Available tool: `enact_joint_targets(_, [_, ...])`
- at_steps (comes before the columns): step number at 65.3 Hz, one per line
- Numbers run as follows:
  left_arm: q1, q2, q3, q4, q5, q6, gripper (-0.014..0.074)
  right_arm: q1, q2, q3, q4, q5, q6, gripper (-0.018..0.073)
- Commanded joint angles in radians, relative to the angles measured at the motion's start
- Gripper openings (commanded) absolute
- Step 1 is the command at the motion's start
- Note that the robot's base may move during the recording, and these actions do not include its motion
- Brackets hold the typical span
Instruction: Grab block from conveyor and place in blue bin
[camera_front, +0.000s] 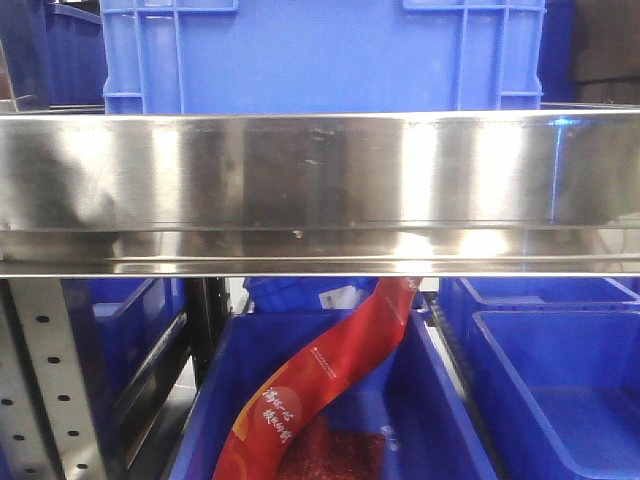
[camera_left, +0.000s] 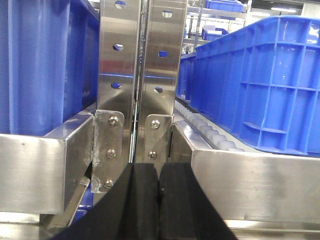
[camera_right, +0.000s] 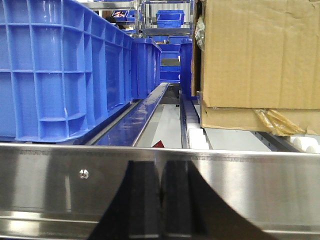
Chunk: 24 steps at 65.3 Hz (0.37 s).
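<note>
Blue bins surround me, but no block and no dark conveyor belt shows in any view. Ahead, a ribbed blue plastic crate (camera_front: 320, 55) sits on a shelf fronted by a shiny, scuffed steel rail (camera_front: 320, 190). Below the rail, an open blue bin (camera_front: 440, 420) holds a long red printed packet (camera_front: 320, 390) that curves upward out of it; another blue bin (camera_front: 560, 390) stands just beside it on the right.

My left fingers (camera_left: 159, 205), black and wedge-shaped, are pressed together on nothing, facing perforated steel uprights (camera_left: 142, 75) with bolted brackets. Only this view shows white rollers (camera_left: 210, 132) under a gridded blue crate (camera_left: 260, 85).

My right fingers (camera_right: 160, 205) are likewise together and empty, before a steel rail (camera_right: 240, 185). Only here appears a brown cardboard box (camera_right: 260, 55) resting on rollers, opposite a blue crate (camera_right: 55, 70).
</note>
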Motion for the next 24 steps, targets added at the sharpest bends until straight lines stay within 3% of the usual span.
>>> enact_joint_targets(1, [0.006, -0.006, -0.001, -0.008, -0.018, -0.007, -0.0111, -0.006, -0.004, 0.000, -0.007, -0.017, 0.003, -0.0162])
enact_joint_targets(24, [0.006, -0.006, -0.001, -0.008, -0.018, -0.007, -0.0111, -0.006, -0.004, 0.000, -0.007, -0.017, 0.003, -0.0162])
